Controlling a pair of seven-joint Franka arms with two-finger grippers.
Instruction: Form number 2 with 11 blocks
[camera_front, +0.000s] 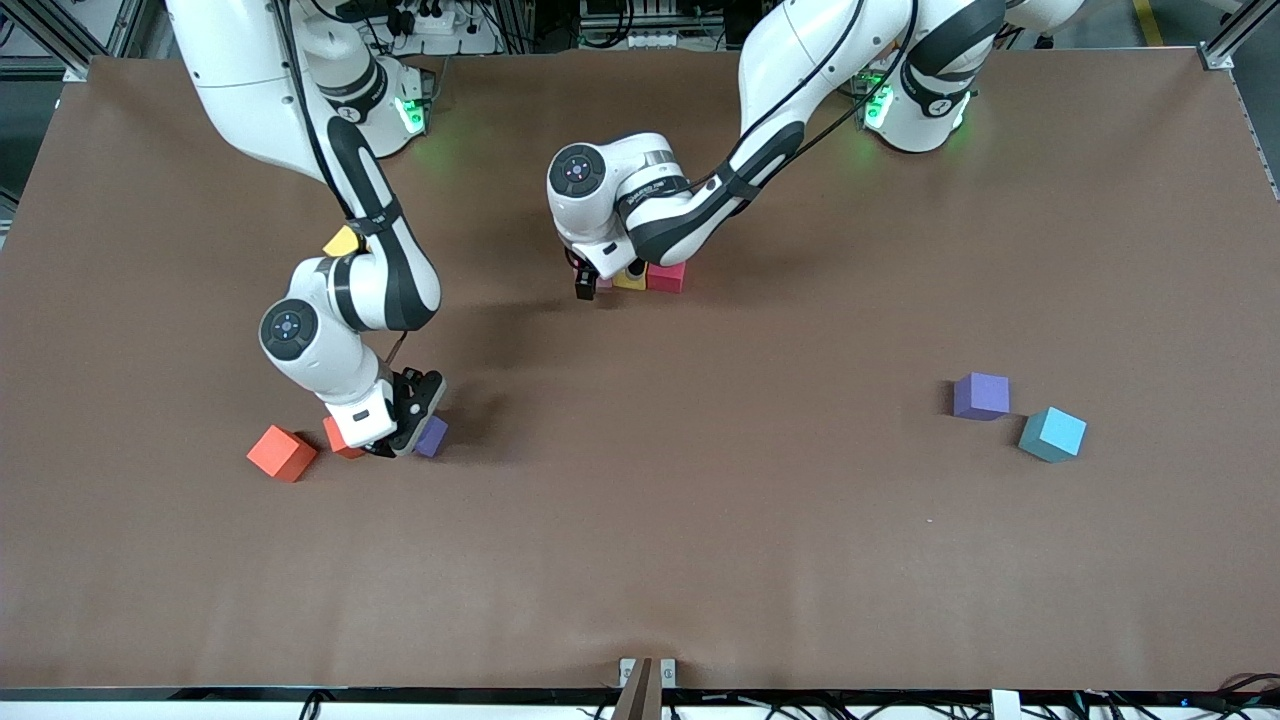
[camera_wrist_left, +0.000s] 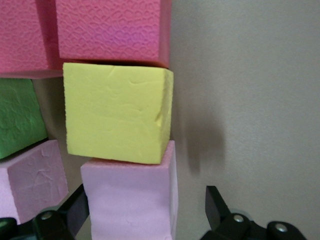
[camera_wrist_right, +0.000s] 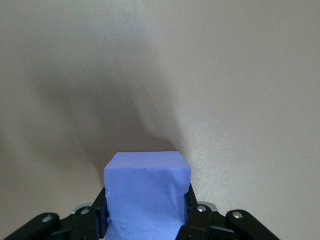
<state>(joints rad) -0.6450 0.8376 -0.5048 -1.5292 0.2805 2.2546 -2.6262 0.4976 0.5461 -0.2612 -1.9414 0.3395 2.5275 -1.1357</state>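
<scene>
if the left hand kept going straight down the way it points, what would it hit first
Most likely the light pink block: the open left hand has a finger on each side of it, at the end of the row beside the yellow block. Depth is hard to judge.

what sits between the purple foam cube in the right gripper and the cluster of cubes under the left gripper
Nothing visible on the bare brown table between them. The right gripper is shut on the purple foam cube. The open left gripper itself sits low over the pale pink cube at the cluster's end.
</scene>
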